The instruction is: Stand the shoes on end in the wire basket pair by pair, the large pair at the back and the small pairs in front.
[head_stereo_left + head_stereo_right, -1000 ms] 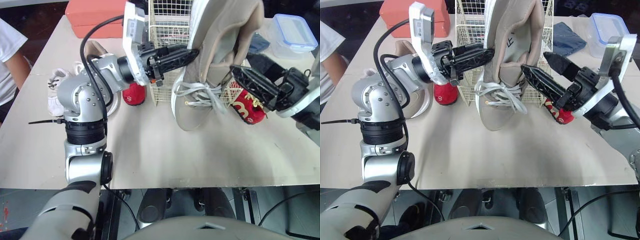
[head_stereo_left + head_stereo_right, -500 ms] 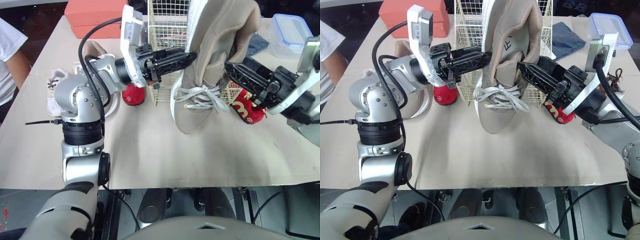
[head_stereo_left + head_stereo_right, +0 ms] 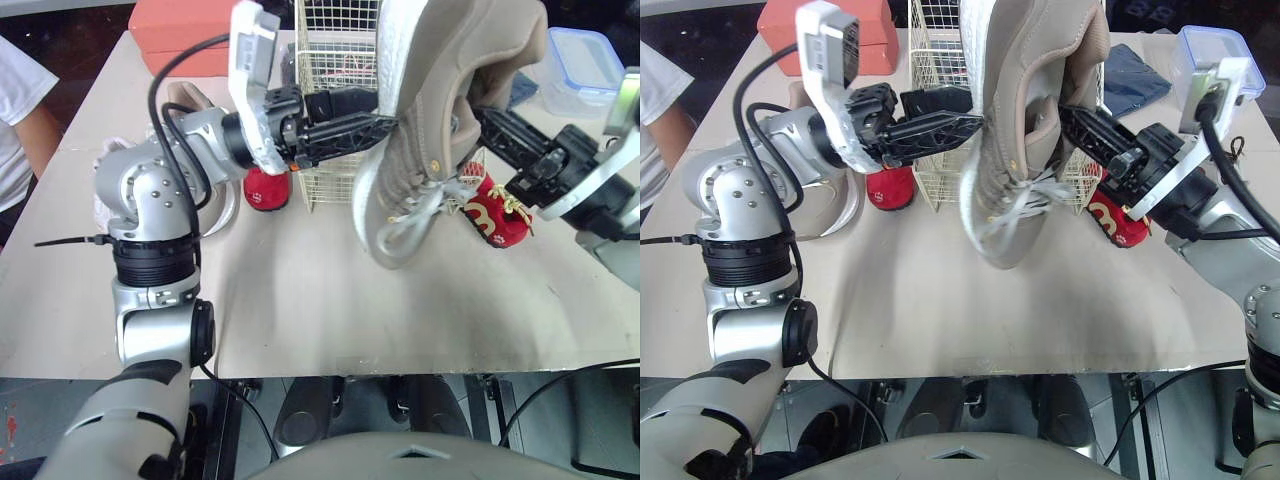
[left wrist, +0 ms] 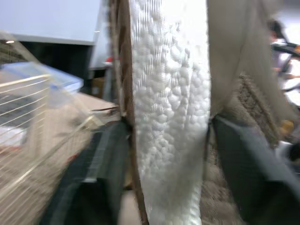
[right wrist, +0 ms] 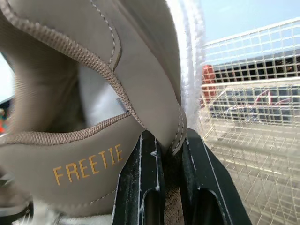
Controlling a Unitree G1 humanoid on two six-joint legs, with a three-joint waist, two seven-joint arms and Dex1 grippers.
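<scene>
A large beige sneaker hangs toe-down in front of the wire basket, with its white sole turned to the left. My right gripper is shut on the sneaker's heel collar, its fingers pinching the edge. My left gripper is open, and its fingers stand apart on either side of the sole. One small red shoe lies left of the basket and another lies to its right. A second beige sneaker and a white shoe lie behind my left arm.
A red box sits at the back left. A lidded plastic container and a dark cloth are at the back right. A person's arm shows at the left table edge. Bare tabletop lies in front.
The right gripper closed on the sneaker's heel collar. The left gripper opened. The sneaker turned so its sole now faces left, and it swung slightly to the right.
</scene>
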